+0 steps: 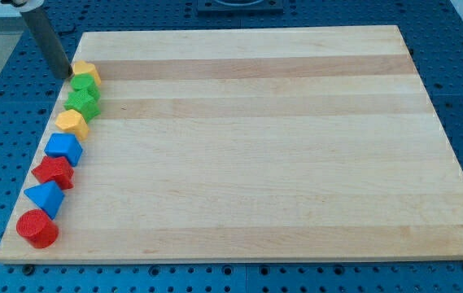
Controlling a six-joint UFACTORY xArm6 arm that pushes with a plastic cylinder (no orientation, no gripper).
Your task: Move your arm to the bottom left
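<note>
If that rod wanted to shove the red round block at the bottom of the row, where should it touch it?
It can only push, not grip. The red cylinder stands upright at the wooden board's bottom-left corner, with a blue block close above it. I would press its curved right side low down. My tip is beside the yellow block, at the row's top.
</note>
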